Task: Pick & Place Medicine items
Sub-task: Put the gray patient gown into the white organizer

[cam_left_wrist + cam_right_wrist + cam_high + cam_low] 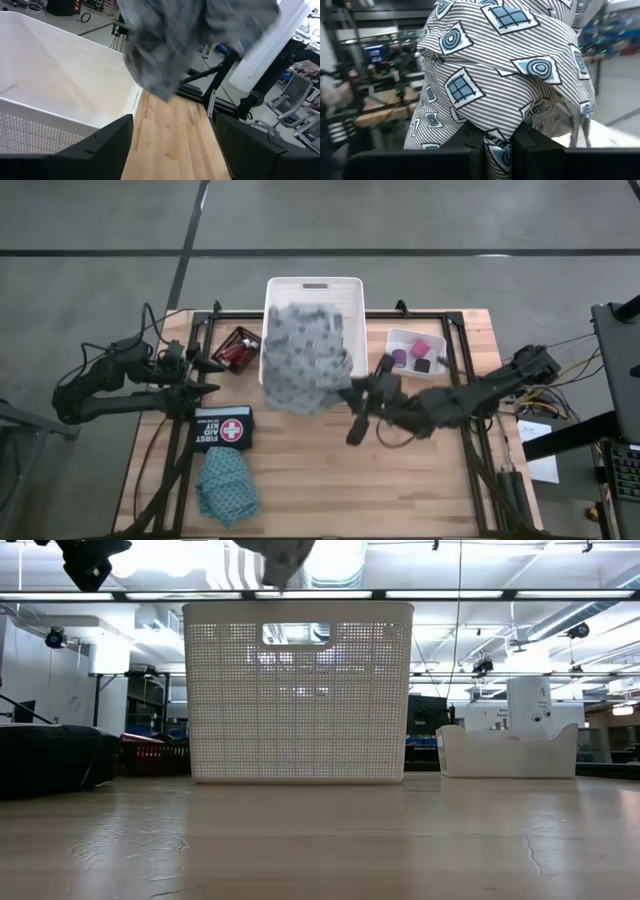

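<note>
Two arms flank the white basket (313, 288), above which the grey cloth (306, 358) hangs pinched in the closed right gripper (497, 137), while the left gripper (212, 374), fingers spread and empty, waits near the red bottles (238, 348), the teal cloth (227, 485) lying on the table (400, 480).

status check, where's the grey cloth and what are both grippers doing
Right gripper shut on grey cloth, held up over white basket. Left gripper open, waiting by first aid kit. Teal cloth on table.
</note>
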Controlling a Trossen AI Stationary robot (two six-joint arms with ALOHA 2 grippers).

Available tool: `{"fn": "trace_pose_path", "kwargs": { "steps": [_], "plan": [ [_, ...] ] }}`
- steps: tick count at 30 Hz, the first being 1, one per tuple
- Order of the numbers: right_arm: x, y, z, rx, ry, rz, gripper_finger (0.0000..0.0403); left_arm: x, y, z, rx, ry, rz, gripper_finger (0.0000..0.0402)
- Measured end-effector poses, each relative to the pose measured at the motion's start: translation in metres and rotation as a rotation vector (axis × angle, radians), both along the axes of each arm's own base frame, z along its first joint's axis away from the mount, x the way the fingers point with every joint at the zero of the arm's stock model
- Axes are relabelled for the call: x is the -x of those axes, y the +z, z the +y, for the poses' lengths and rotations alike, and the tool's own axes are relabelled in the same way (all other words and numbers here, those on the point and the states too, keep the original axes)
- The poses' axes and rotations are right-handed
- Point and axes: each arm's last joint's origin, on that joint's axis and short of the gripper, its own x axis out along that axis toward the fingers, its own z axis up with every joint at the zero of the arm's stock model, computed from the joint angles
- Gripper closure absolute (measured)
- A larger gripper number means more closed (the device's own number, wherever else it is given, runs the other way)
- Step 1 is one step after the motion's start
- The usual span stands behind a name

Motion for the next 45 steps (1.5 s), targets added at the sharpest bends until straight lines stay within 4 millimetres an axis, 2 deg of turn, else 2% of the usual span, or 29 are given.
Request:
{"fn": "trace_pose_path", "kwargs": {
  "steps": [5,10,14,19,23,32,40,45],
  "plan": [
    [0.004,0.015,-0.031,0.012,-0.085,-0.029,0.0374,0.000,0.000,0.000,0.000,0.000,0.000,0.0113],
    [0.001,0.015,-0.066,0.010,-0.180,0.001,0.0374,0.000,0.000,0.000,0.000,0.000,0.000,0.0113],
    [-0.010,0.002,-0.102,-0.112,-0.173,0.023,0.0374,0.000,0.000,0.000,0.000,0.000,0.000,0.0113],
    [-0.026,-0.027,-0.146,-0.296,-0.124,0.124,0.0374,0.000,0.000,0.000,0.000,0.000,0.000,0.0113],
    [-0.033,-0.044,-0.171,-0.452,-0.070,0.163,0.0374,0.000,0.000,0.000,0.000,0.000,-0.001,0.0113],
    [-0.031,-0.069,-0.195,-0.746,-0.073,0.263,0.0374,0.000,0.000,0.000,0.000,0.000,0.000,0.0113],
    [-0.027,-0.093,-0.198,-0.934,-0.187,0.389,0.0374,0.000,0.000,0.000,0.000,0.000,0.000,0.0113],
    [-0.032,-0.105,-0.201,-0.967,-0.206,0.422,0.0374,0.000,0.000,0.000,0.000,0.000,0.000,0.0113]
  ]
}}
